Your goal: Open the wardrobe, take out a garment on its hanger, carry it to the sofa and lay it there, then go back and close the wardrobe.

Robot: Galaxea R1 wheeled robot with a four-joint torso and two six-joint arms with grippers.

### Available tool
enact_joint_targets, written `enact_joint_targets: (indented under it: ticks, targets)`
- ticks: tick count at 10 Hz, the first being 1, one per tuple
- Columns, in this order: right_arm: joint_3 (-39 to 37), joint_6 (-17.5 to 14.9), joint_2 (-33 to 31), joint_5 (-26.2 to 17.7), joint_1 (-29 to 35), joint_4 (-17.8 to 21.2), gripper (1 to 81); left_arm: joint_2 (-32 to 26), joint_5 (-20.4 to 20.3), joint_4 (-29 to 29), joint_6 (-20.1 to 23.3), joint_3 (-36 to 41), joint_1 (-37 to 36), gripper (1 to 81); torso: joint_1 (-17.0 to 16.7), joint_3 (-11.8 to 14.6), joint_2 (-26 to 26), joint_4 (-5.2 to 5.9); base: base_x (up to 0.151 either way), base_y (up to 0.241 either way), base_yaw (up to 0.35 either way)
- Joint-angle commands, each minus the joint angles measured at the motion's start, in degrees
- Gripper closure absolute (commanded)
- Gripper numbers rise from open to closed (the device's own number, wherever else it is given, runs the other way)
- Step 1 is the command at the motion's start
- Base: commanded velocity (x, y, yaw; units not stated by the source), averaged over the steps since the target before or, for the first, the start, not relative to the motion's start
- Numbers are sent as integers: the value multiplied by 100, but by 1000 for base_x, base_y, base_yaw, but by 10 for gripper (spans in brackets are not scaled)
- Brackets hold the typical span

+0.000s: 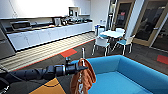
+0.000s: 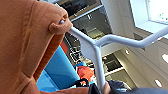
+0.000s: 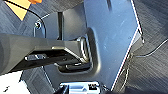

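My left gripper (image 1: 80, 67) reaches forward from the left, shut on the white hanger (image 1: 83, 53). The rust-orange garment (image 1: 82, 80) with white lettering hangs from it, right at the near left corner of the bright blue sofa (image 1: 120, 77). The garment's lower part drops past the picture's bottom edge beside the sofa's arm. In the left wrist view the garment (image 2: 25, 45) is draped over the hanger's shoulder, and the hanger's stem (image 2: 98, 65) runs down into the gripper. The blue sofa (image 2: 58, 67) shows behind it.
A white kitchen counter (image 1: 45, 35) runs along the back left. A white table (image 1: 112, 33) with white and blue chairs stands beyond the sofa, and glass doors (image 1: 150, 22) are at the right. A yellow-orange patch (image 1: 47, 87) lies under my left arm.
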Motion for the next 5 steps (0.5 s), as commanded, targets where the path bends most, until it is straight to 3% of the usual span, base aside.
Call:
enact_joint_targets:
  ticks: [1, 5]
  targets:
    - [22, 9, -74, -265, 68, -14, 10, -14, -543, 137, -12, 252, -953, 811, 0, 0, 0, 0, 0, 0, -341]
    - [22, 9, -65, -265, 67, -14, 10, 56, -552, 146, -21, 252, -945, 811, 0, 0, 0, 0, 0, 0, -341]
